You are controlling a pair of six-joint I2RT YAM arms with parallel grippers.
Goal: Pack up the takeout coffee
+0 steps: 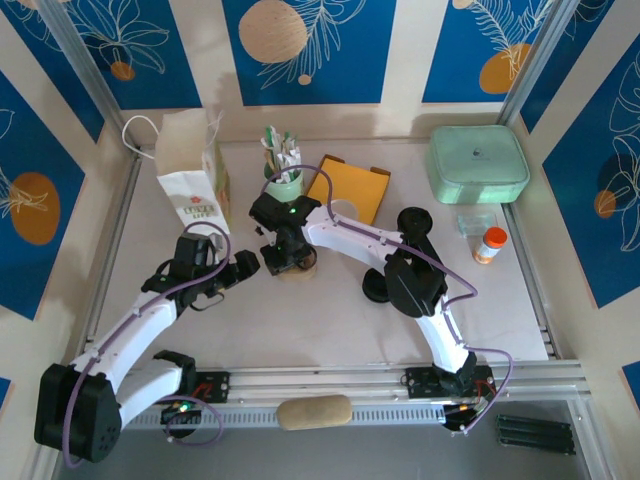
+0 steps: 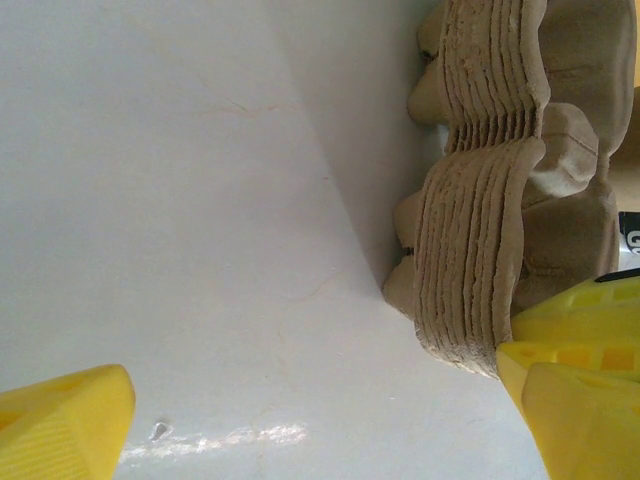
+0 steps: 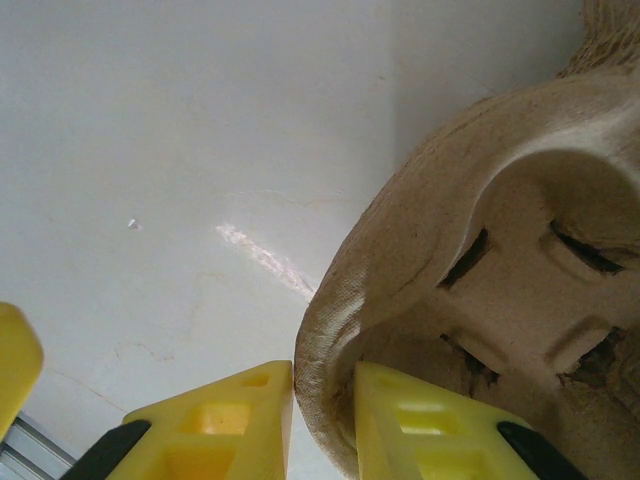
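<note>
Gently does it: an open paper cup at the back of the desk

Seemingly the takeout coffee (image 1: 345,209) stands at the back of the desk (image 1: 330,330), just in front of an orange-yellow box (image 1: 358,183) and near the mint-green utensil cup (image 1: 287,186). From above, its white mouth is what can be read (the right arm crosses close by, so its wall is hard to judge).

The right pincer (image 3: 323,390) is pinching the rim of the moulded-pulp carrier (image 3: 480,250), one finger inside and one outside. The left pincer (image 1: 248,266) is spread wide and low over the desk, just beside the carrier stack, gripping nothing.

The cup should be light and thin-walled, and likely to buckle under a hard squeeze. Its mouth looks uncovered, so any tilt could spill it (whether it holds drink cannot be told). Kraft paper gives fair friction. The best hold is probably across the wall just under the rolled rim, where the paper is stiffest, with light pressure and the cup kept upright.
</note>
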